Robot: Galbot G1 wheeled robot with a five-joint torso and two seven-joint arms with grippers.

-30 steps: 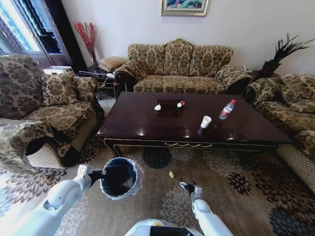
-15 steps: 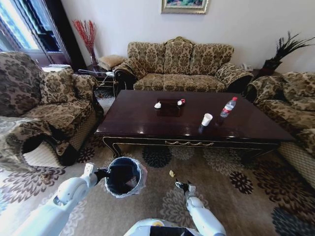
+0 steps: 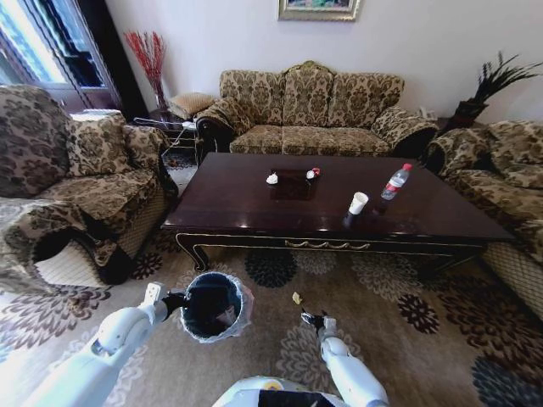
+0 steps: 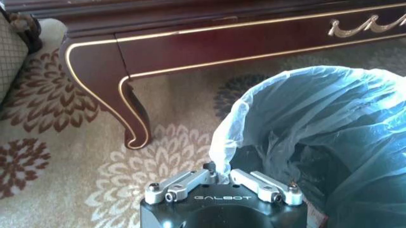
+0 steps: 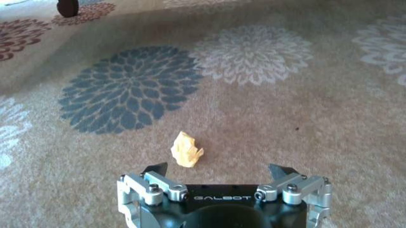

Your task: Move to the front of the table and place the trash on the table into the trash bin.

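The robot faces the long front edge of the table [image 3: 254, 216], a dark glossy wood piece with gilt trim, standing on a floral carpet [image 3: 407, 339]. On the tabletop lie a crumpled white paper [image 3: 272, 179], a red-and-white scrap [image 3: 312, 174], a white paper cup [image 3: 359, 203] standing upright, and a clear bottle [image 3: 394, 182] with a red cap, also upright, just beside the cup toward the robot's right. The trash bin [image 3: 212, 306], black with a whitish plastic liner puffed over its rim, sits on the carpet in front of the table near its left front leg. The left gripper [image 3: 170, 300] is at the bin's rim; in the left wrist view its jaws are clenched on the liner edge of the bin [image 4: 304, 123]. The right gripper [image 3: 312, 320] hangs low over the carpet with its jaws released and spread wide. A yellowish bit [image 5: 186, 150] lies on the carpet just ahead of the right gripper [image 5: 219, 170], not touched by it.
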